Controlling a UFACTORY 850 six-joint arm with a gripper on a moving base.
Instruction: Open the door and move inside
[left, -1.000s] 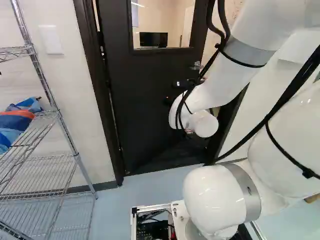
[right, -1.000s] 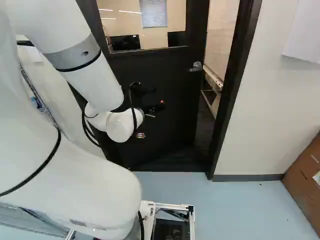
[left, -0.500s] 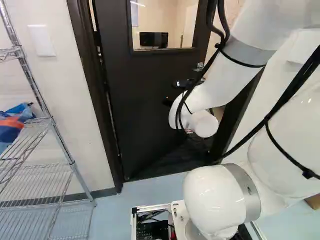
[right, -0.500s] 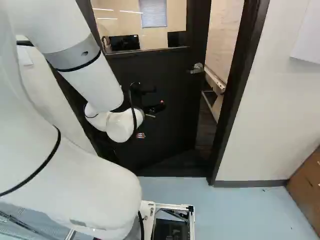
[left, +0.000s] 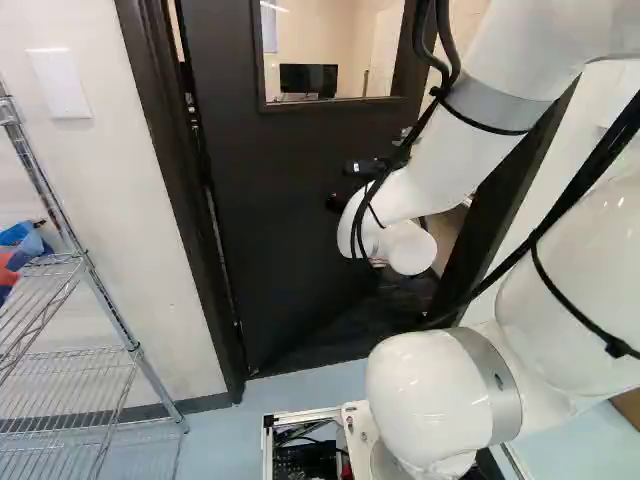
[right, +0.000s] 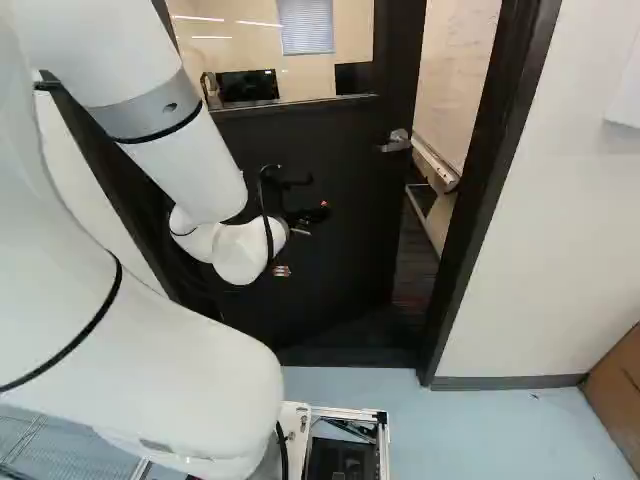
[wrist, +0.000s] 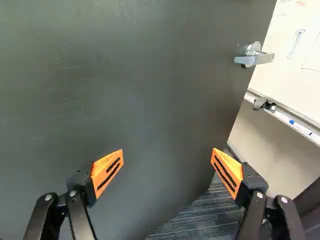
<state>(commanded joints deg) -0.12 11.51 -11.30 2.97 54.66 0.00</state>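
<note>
while the door (right: 350, 245) stands ajar, its free edge is on the right, with an opening between that edge and the frame (right: 483, 190). the lever handle (right: 396, 141) is mounted near the free edge; the gripper (right: 306, 207) is to its left and lower, in front of the near face of the door. the 2 fingers are released and spread wide, orange pads (wrist: 107, 171) apart, nothing held. contact between fingertips and door cannot be determined. through the opening, on the far side: a whiteboard (wrist: 292, 45), 1 marker (wrist: 301, 127) on its tray, and dark striped flooring (wrist: 210, 215). near side, left: wire shelving (left: 137, 352). near side, right: a brown cabinet (right: 612, 375) by the wall.
</note>
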